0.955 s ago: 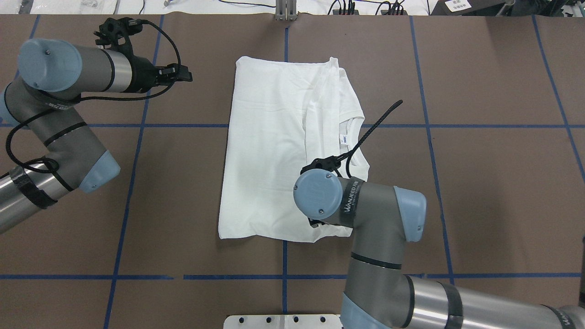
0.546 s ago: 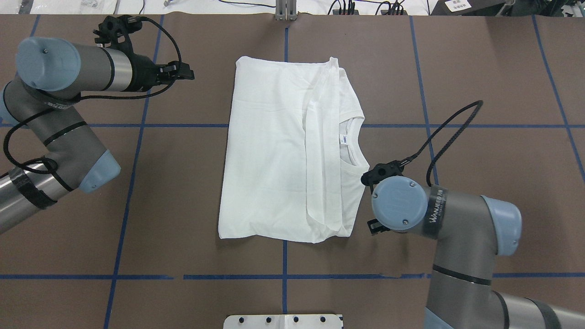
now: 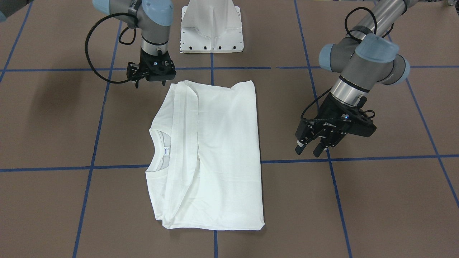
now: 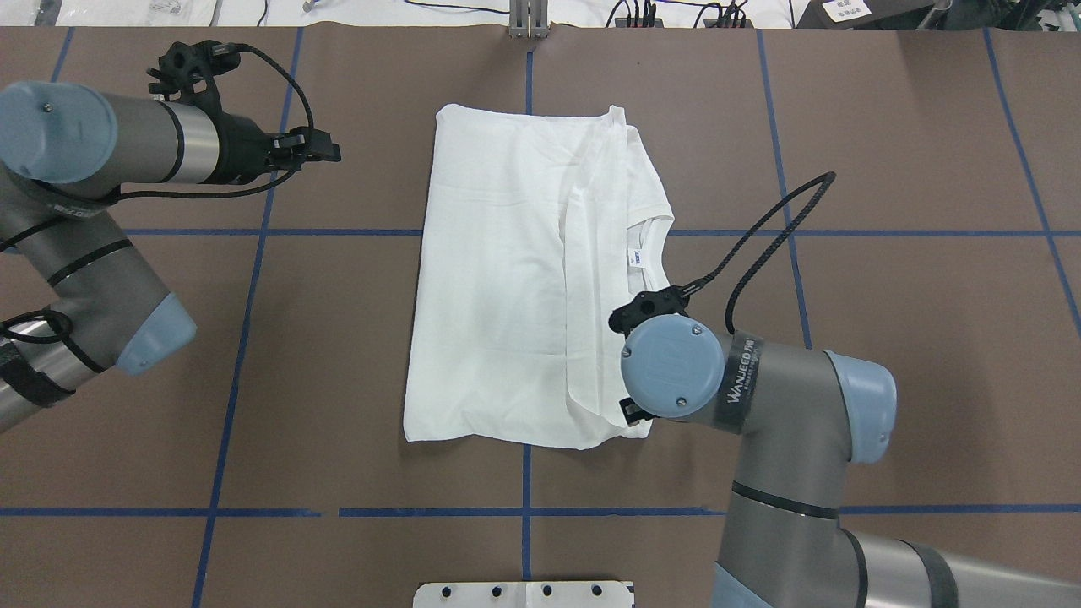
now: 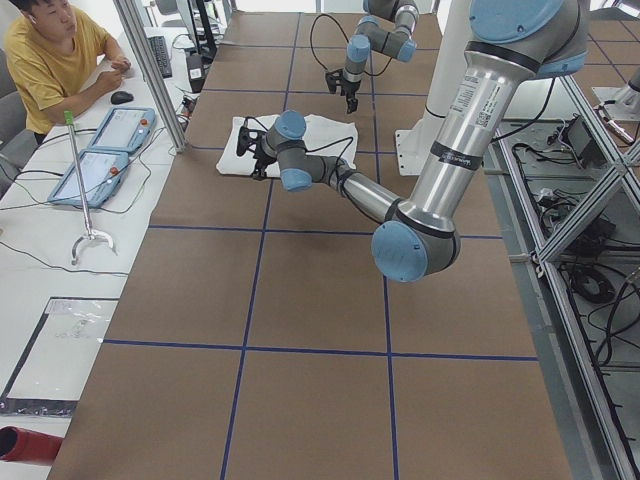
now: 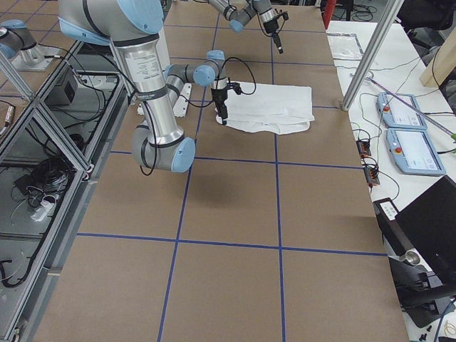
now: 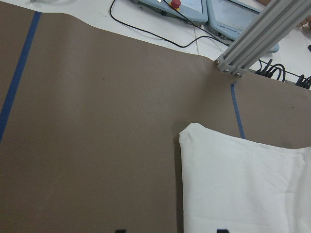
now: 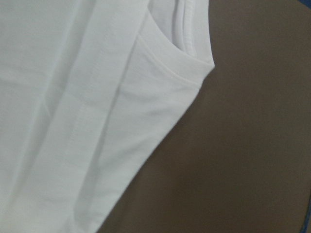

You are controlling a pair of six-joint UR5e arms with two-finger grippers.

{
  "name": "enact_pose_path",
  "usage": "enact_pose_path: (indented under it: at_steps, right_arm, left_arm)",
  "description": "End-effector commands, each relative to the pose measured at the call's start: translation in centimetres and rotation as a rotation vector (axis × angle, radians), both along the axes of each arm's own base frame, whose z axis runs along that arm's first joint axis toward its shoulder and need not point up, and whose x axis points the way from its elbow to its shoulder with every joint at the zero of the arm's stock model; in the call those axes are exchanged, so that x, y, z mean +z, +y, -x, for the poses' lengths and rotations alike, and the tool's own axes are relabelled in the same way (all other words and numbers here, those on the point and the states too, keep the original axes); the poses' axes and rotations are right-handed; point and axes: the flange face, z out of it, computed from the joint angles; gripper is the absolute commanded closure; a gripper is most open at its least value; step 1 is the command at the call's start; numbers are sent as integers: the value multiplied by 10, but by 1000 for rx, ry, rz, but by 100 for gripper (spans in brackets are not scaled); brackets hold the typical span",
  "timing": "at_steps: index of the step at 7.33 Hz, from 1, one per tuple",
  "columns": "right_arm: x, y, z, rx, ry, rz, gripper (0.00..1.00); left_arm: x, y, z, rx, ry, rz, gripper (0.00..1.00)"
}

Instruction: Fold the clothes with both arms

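Note:
The clothes, a white T-shirt [image 4: 498, 279] folded lengthwise, lie flat at the table's middle, with the neck label facing the robot's right. In the front view the shirt [image 3: 215, 154] shows no gripper touching it. My left gripper [image 3: 308, 151] hovers open and empty over bare table off the shirt's left side, and its wrist view shows the shirt's far left corner [image 7: 243, 189]. My right gripper [image 3: 150, 84] stands open, pointing down beside the shirt's near right corner. From overhead it is mostly hidden under its wrist [image 4: 671, 367]. Its camera sees that corner [image 8: 73, 97].
A white pedestal base [image 3: 211, 28] stands at the table's near edge. Blue tape lines [image 4: 253, 232] grid the brown tabletop. A seated person [image 5: 60, 60] and teach pendants [image 5: 110, 140] are at a side table beyond the far edge, by an aluminium post [image 7: 252, 39].
The right arm swung right, off the shirt, then came back left to the shirt's near right corner. The left gripper drew back slightly to the left. The shirt stayed still.

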Motion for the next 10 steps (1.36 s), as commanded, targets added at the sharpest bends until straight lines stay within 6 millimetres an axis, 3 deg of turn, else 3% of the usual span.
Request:
enact_pose_path:
  at_steps: [1,2,3,4,5,7,10]
  right_arm:
    - [-44,-14,24,36,-63,-35,0]
    - [-50,-23,49,48,-148,-57,2]
    - [-55,-28,67,44,-157,-68,18]
    - [-61,-22,68,35,-169,-73,38]
    - [-59,-19,68,34,-172,-70,48]
    - [-48,3,74,-1,-165,-63,52]
    - [-42,15,77,-24,-164,-52,52]
  left_arm:
    - [6,19,13,36,9,6,32]
    - [6,19,13,35,11,8,32]
    - [6,19,13,34,11,9,32]
    - [6,19,13,34,11,9,32]
    - [6,19,13,35,12,11,32]
    - [8,19,11,37,10,13,32]
    - [7,20,10,36,13,13,32]
